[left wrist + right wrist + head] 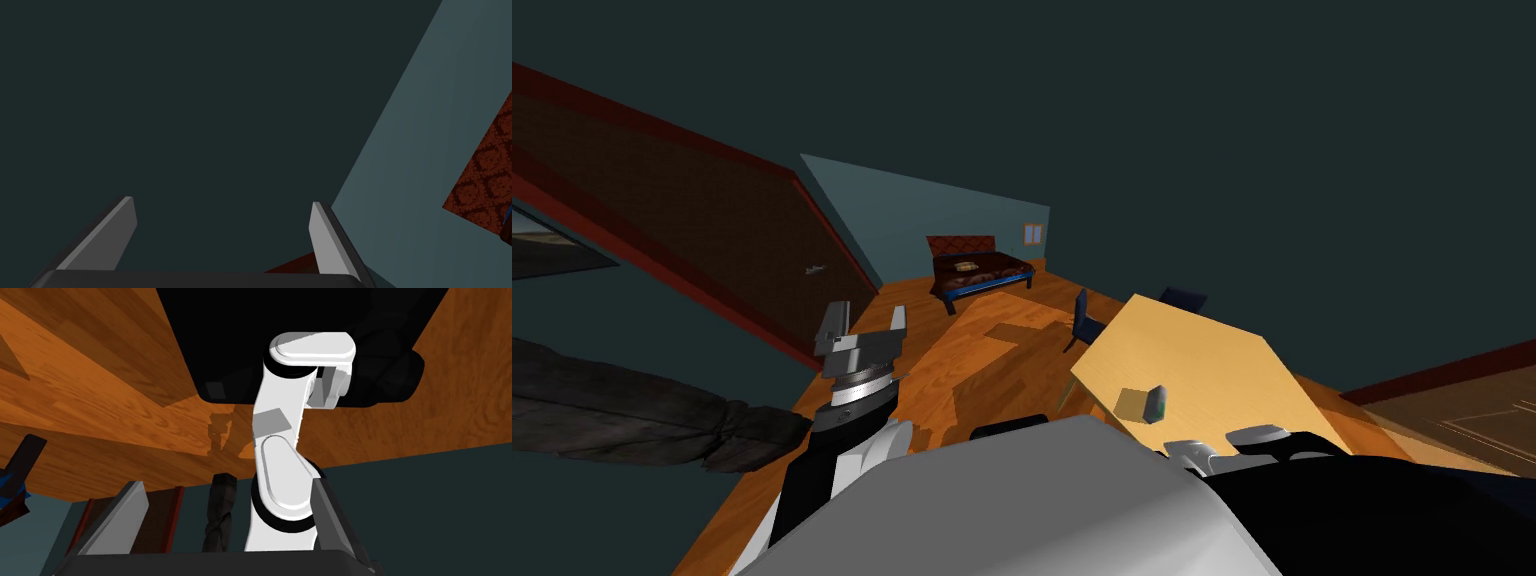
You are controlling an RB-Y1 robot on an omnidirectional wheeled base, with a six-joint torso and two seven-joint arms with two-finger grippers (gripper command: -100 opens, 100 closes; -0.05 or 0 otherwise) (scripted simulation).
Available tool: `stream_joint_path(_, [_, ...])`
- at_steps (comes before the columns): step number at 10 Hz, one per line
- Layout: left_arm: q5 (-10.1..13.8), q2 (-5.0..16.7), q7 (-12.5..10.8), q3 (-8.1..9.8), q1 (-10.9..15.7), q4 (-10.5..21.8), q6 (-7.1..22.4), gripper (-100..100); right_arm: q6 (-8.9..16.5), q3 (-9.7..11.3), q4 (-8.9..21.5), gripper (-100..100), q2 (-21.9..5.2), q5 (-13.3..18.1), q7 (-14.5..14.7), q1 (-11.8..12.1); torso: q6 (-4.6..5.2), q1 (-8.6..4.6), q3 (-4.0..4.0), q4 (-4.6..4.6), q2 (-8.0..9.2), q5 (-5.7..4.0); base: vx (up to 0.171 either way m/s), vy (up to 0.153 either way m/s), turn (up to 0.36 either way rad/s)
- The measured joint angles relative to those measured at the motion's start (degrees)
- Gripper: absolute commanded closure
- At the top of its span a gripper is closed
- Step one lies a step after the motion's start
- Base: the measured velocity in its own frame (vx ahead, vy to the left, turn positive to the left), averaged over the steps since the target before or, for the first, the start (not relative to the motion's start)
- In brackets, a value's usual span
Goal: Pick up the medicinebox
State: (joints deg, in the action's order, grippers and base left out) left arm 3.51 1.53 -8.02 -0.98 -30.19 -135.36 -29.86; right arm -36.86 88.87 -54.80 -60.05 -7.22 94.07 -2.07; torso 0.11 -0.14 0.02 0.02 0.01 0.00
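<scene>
The medicinebox (1142, 403) is a small tan box with a green side. It lies near the closest edge of a light wooden table (1212, 360), right of centre in the head view. My left gripper (867, 318) is raised well to the left of the table, above the floor. Its fingers (122, 225) stand open with nothing between them, far from the box. In the right wrist view, my right gripper (225, 488) is open and empty, facing the wooden floor (100, 413).
Two dark blue chairs (1084, 318) (1182, 297) stand at the table's far side. A bed (980, 270) with a dark red headboard sits at the far wall. A brown door (712, 250) and a dark draped cloth (612, 410) are on the left.
</scene>
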Motion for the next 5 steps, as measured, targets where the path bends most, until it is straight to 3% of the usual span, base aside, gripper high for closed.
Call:
stream_joint_path(1, [0.00, 0.00, 0.00, 0.00, 0.00, 0.00, 0.00, 0, -0.60, 1.48, 1.27, -100, -2.39, -0.22, 2.06, -0.41, 0.00, -0.07, -0.04, -0.02, -0.07, -0.01, 0.048, -0.041, 0.060])
stream_joint_path(4, [0.00, 0.00, 0.00, 0.01, -0.01, 0.00, 0.00, 0, -1.38, 5.81, 8.07, -100, -4.67, -0.29, 6.36, -2.83, 0.01, -0.13, -0.07, -0.03, -0.12, -0.04, 0.051, -0.047, 0.105])
stream_joint_path(5, [0.00, 0.00, 0.00, 0.01, -0.01, 0.00, 0.00, 0, -0.33, 7.68, 8.04, -100, -6.59, -0.14, 7.83, -4.47, 0.01, -0.16, -0.08, -0.03, -0.13, -0.05, 0.041, -0.040, 0.044])
